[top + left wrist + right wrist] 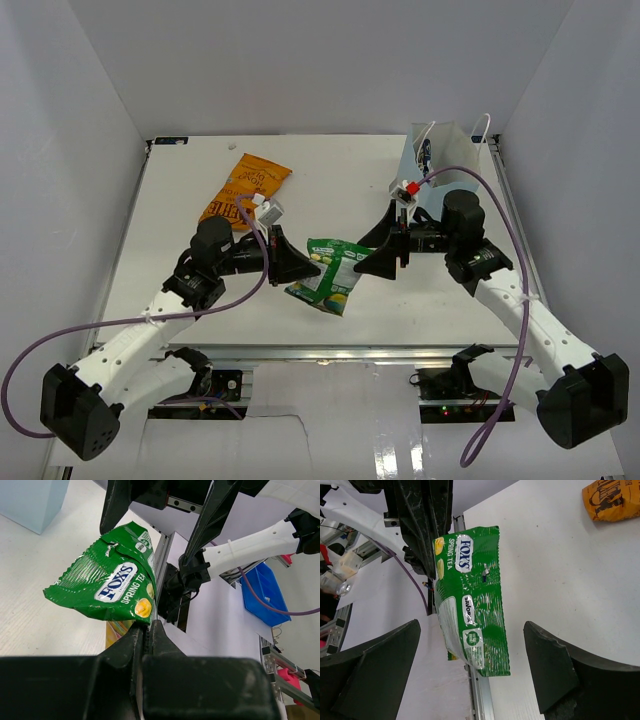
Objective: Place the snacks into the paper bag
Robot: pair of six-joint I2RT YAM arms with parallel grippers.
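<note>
My left gripper [303,267] is shut on one edge of the green snack packet [330,272] and holds it high above the table's near middle. The left wrist view shows the fingertips [148,626] pinching the packet [110,580]. My right gripper [360,256] is open and faces the packet from the right. In the right wrist view the packet [475,610] hangs between its spread fingers [560,665], not touching them. The long orange chip bag [245,190] lies flat at the back left. The light-blue paper bag [445,160] stands at the back right, with something dark blue in its mouth. The other snacks are out of view.
The table's front edge with its metal rail [320,350] runs well below the held packet. White walls close in the table on three sides. A blue bin [260,590] sits off the table beyond the right arm.
</note>
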